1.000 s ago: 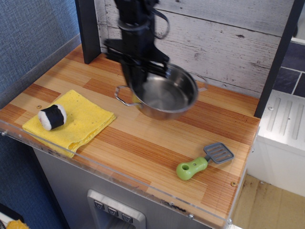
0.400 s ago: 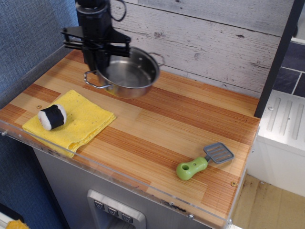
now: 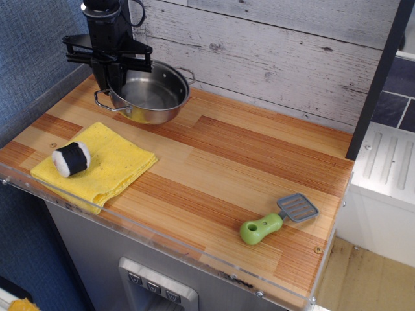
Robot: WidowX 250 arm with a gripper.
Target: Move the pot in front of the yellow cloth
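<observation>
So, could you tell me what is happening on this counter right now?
The robot arm's gripper is clamped on the near-left rim of the pot, holding it at the back-left of the wooden counter, close to the plank wall. The yellow cloth lies nearer the front-left edge with a sushi roll toy on it. A green-handled spatula lies apart at the front right. Whether the pot is touching the counter cannot be told.

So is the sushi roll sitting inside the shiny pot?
No, the sushi roll lies on the yellow cloth, apart from the pot.
</observation>
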